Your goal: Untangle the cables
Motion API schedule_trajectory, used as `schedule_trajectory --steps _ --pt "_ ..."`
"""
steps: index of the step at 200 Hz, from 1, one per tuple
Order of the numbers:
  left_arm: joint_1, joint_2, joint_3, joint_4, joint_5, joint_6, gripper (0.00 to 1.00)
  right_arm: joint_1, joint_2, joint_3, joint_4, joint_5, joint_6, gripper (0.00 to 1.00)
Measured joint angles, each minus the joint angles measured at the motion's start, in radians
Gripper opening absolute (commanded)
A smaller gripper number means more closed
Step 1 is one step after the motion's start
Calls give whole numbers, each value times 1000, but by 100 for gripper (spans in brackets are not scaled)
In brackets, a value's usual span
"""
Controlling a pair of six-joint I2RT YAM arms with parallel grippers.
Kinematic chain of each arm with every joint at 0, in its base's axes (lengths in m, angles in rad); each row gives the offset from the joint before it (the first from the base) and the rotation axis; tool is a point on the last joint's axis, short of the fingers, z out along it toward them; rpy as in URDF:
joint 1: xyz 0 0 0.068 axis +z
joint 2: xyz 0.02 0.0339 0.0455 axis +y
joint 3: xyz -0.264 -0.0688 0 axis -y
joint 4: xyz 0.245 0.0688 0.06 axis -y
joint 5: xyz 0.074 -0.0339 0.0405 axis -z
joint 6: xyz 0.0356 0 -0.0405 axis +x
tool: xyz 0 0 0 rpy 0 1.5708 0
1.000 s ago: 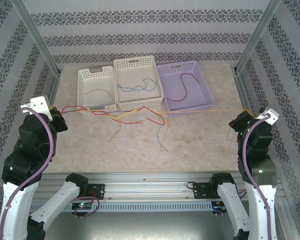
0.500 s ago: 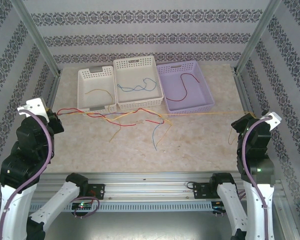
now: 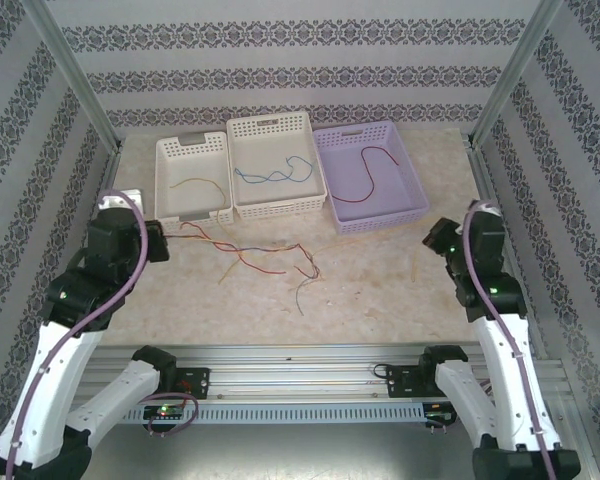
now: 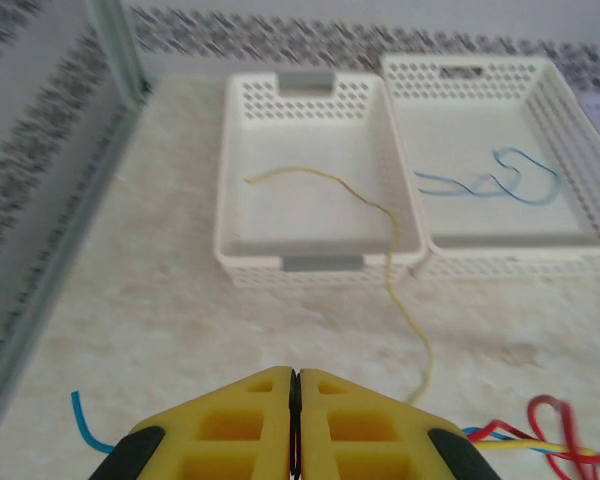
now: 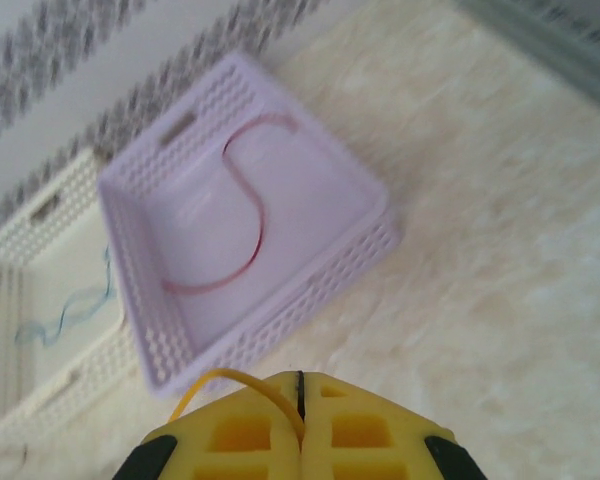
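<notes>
Loose tangle of thin red, yellow and blue wires (image 3: 270,255) sprawled on the marbled worktop (image 3: 380,290), just in front of the white perforated plastic middle basket (image 3: 280,208). Left hand (image 4: 295,385) pinched nearly closed, apparently on the tangle's left end, with a sliver of red in the seam. Right hand (image 5: 300,385), off to the basket's right, clamped on a thin yellow wire (image 5: 218,378). Looks featherlight, floppy and slippery. Best gripped near a free end and pulled gently to avoid tightening knots.

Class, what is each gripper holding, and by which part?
Right gripper pinches a yellow cable, apparently near one end. Left gripper is shut on the cable tangle at its left end; which strand cannot be told.
</notes>
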Motion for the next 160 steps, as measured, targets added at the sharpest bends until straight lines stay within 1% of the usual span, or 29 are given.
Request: schedule_trajectory --steps 13,37,60,75,108,129,144,160 --pt "0 22 -11 13 56 -21 0 74 7 -20 14 -4 -11 23" --pt "0 42 -31 46 140 -52 0 193 46 -37 57 -8 -50 42" --pt "0 48 -47 68 196 -74 0 265 108 -58 115 -39 -71 53" --pt "-1 51 -50 76 219 -85 0 312 169 -62 141 -60 -92 57" --pt "-4 51 -50 85 238 -99 0 431 304 -61 154 -61 -138 60" --pt "-6 51 -50 85 243 -101 0 467 316 -61 157 -64 -140 64" --pt "-6 51 -50 87 248 -104 0 503 319 -61 165 -62 -140 63" --pt "-6 50 -53 89 256 -105 0 549 339 -52 153 -37 -140 65"
